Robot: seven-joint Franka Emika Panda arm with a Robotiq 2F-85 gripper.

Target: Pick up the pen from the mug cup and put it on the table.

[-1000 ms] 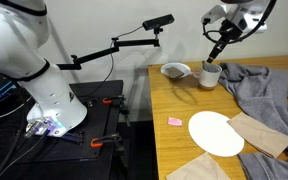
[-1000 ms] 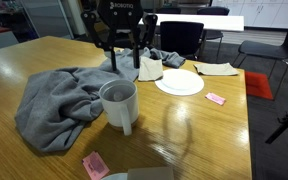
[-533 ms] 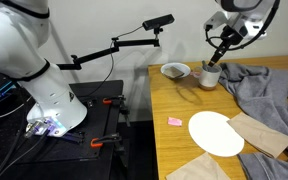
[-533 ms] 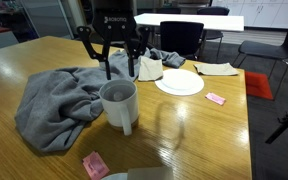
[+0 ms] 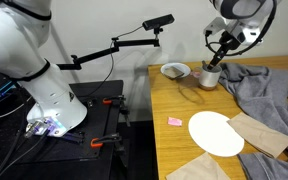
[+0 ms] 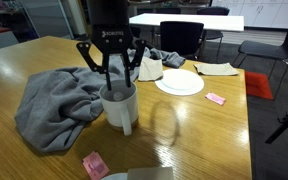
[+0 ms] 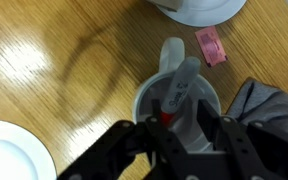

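Jaws: the black Robotiq gripper [image 7: 176,128] is spread and pinches nothing; its fingers [image 7: 142,140] reach down to the mouth of the mug.
Pen: the thick grey pen with a red end [image 7: 168,117] sits inside the small white ceramic mug cup [image 6: 120,106], directly below and between the jaws in the wrist view.
Axis: the pen leans in the mug, as it is seen along its length in the wrist view.
Judgement: a straight descent and a squeeze look enough, though the rim crowds the fingers.
Mug: its handle [image 7: 171,50] points away from the gripper in the wrist view.
Table: the light brown wooden table [image 6: 199,135] lies bare beside the mug; a grey crumpled cloth [image 6: 54,100] touches it on one side; a shallow white bowl [image 5: 176,71], a flat white round plate [image 5: 216,133] and a small pink sweetener packet [image 7: 211,47] lie apart.
Room: an office with dark chairs [image 6: 182,38] beyond.
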